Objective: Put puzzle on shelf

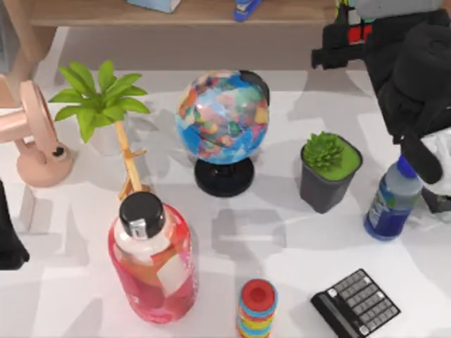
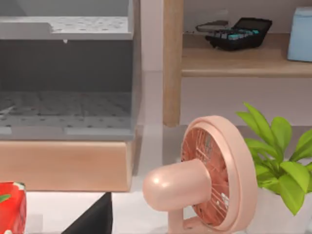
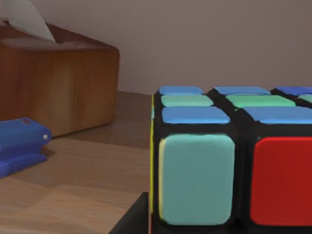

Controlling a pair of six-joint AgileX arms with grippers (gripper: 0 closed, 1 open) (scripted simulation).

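Note:
The puzzle (image 1: 354, 29), a small cube with a black grid and red and green stickers, sits between the fingers of my right gripper (image 1: 345, 32) at the right end of the shelf (image 1: 183, 13). In the right wrist view the puzzle (image 3: 229, 161) looms close, showing blue, green, teal and red stickers. It is just above the wooden shelf board (image 3: 73, 185), and one black finger (image 3: 131, 219) lies against its side. Whether the cube rests on the board is unclear. My left arm (image 1: 7, 239) is parked at the table's left edge.
On the shelf are a wooden tissue box (image 3: 53, 83) and a blue stapler (image 3: 19, 146). On the table stand a globe (image 1: 223, 120), a potted succulent (image 1: 328, 165), a blue bottle (image 1: 391, 201), a calculator (image 1: 356, 303), a ring stack (image 1: 257, 310), a red bottle (image 1: 151, 257) and a pink fan (image 1: 39, 137).

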